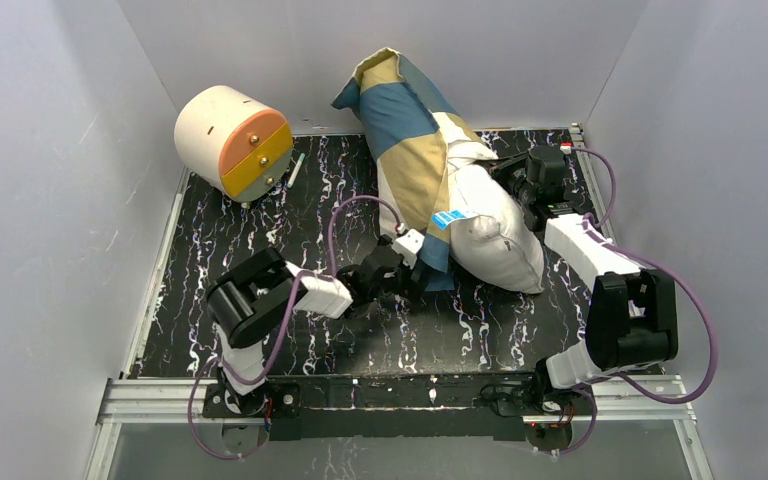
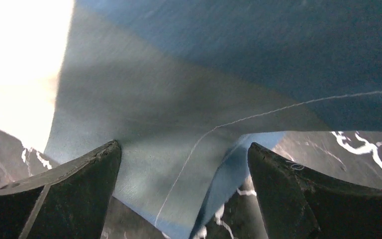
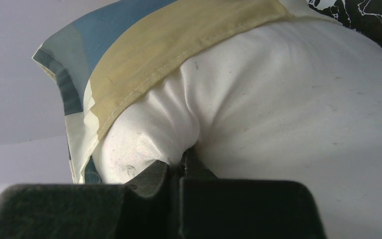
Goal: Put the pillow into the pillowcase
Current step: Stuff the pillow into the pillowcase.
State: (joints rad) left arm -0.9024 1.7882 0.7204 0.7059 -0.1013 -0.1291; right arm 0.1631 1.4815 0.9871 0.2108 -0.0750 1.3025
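Bases, top view: we see both arms bolted at the near edge of the black marbled table [image 1: 260, 230], each reaching toward the middle.
Left gripper, top view: the left gripper [image 1: 426, 262] sits at the near left edge of the pillowcase [image 1: 400, 120]; from here we cannot tell how its jaws stand.
Right gripper, top view: the right gripper [image 1: 500, 182] meets the right side of the pillow [image 1: 495, 235].
Pillow, top view: its far part is inside the pillowcase, and its near white end bulges out bare on the table.
Pillowcase, top view: the blue, tan and cream cover runs diagonally, its far end leaning on the back wall [image 1: 380, 30]; a small blue label [image 1: 448, 218] shows at its opening.
Other things, top view: a cream-and-orange cylinder [image 1: 232, 140] lies in the far left corner with a pen [image 1: 295, 170] just beside it.
Left wrist view: the left gripper [image 2: 183, 145] has its fingers wide apart, with blue pillowcase [image 2: 179, 74] cloth lying between them and a line of white stitching [image 2: 278, 107] crossing it.
Right wrist view: the right gripper [image 3: 181, 167] has its fingers pressed together on a pinched fold of the pillow [image 3: 303, 99]; the tan hem of the pillowcase [image 3: 179, 40] drapes just above.
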